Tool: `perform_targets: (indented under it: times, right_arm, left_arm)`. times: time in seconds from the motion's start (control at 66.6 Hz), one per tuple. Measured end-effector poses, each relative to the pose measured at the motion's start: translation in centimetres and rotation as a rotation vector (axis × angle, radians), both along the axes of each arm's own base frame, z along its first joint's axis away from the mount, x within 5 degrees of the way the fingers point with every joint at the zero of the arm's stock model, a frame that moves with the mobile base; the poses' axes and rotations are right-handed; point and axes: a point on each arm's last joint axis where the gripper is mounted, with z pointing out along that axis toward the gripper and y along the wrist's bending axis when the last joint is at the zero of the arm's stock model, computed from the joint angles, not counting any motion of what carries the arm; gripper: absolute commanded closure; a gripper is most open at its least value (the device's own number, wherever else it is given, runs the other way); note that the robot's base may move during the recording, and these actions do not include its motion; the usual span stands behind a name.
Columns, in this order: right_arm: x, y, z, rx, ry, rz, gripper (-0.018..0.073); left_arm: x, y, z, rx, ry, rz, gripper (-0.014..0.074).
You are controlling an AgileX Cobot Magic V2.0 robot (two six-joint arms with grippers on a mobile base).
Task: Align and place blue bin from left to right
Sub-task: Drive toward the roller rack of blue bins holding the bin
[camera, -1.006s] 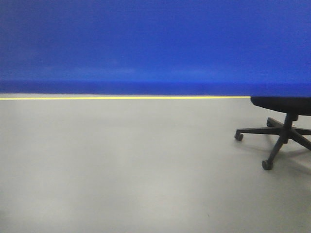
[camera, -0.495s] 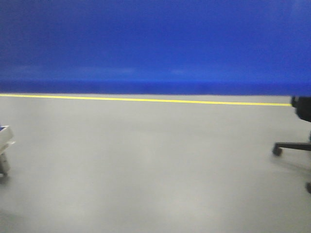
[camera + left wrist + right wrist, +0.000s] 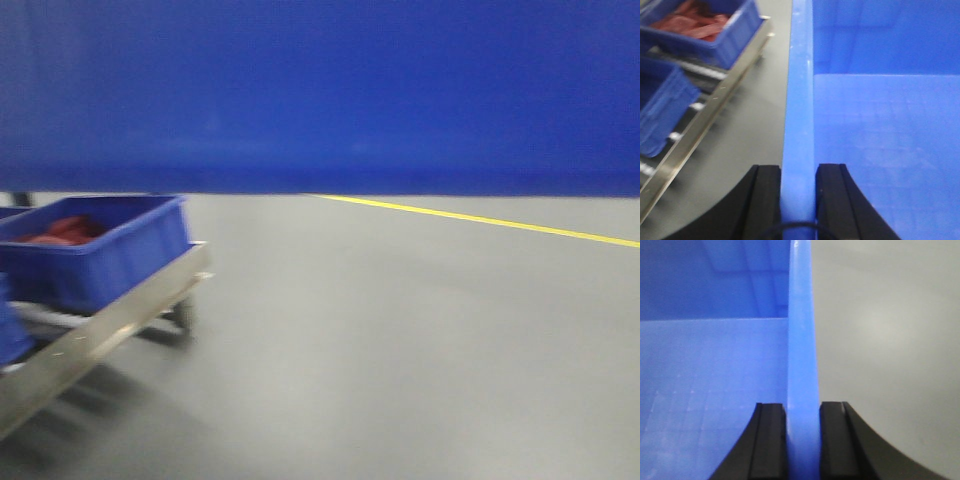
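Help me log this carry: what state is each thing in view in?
blue bin, empty, held off the floor
left gripper, shut on the blue bin's rim
right gripper, shut on the opposite rim
upper cart bin, holding red pieces
lower cart bin, contents not visible
cart, loaded with both bins

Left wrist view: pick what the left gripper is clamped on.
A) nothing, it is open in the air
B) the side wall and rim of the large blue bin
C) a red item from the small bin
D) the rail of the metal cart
B: the left gripper has one black jaw on each side of the blue bin wall, tight against it, while the metal cart lies apart to the side.
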Motion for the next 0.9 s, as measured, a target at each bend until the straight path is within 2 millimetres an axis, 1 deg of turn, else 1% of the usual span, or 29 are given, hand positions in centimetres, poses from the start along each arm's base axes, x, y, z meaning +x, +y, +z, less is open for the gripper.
perform_targets:
  times: [0.9]
  right_arm:
    - [0.02,0.05,0.04,0.004,-0.004,0.004,0.0637]
  left_arm:
    - [0.02,0.04,0.03,0.004,-0.004,0.003,0.0707]
